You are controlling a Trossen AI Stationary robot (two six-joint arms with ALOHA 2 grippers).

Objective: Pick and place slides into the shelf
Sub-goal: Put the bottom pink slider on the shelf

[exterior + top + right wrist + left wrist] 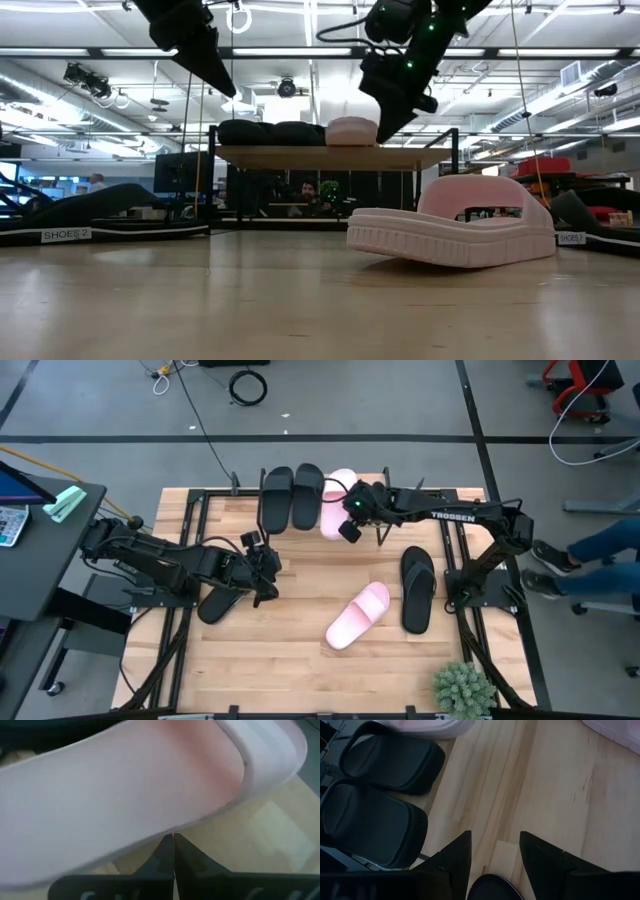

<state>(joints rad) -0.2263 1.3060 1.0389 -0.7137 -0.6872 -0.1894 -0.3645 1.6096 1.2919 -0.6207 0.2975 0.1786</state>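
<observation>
The shelf (330, 156) stands at the table's far side. Two black slides (277, 497) (307, 495) and a pink slide (337, 500) lie on its board. My right gripper (350, 530) is shut, its tips at that pink slide's right side (150, 795). My left gripper (265, 585) is open and empty, raised well above the table (222, 80). A black slide (218, 603) lies on the table under my left arm. A second pink slide (358, 615) and a black slide (418, 588) lie on the table at the right. My right gripper's shut fingertips (173, 851) stand at the lower side edge of the pink slide's sole (165, 827) on the shelf, slanting down from the table's right. I cannot tell whether they touch it. The slide lies flat on the shelf board.
A small green plant (463, 688) stands at the table's near right corner. A person's legs (590, 555) show beyond the right edge. Bare wood (280, 650) lies in the table's near middle.
</observation>
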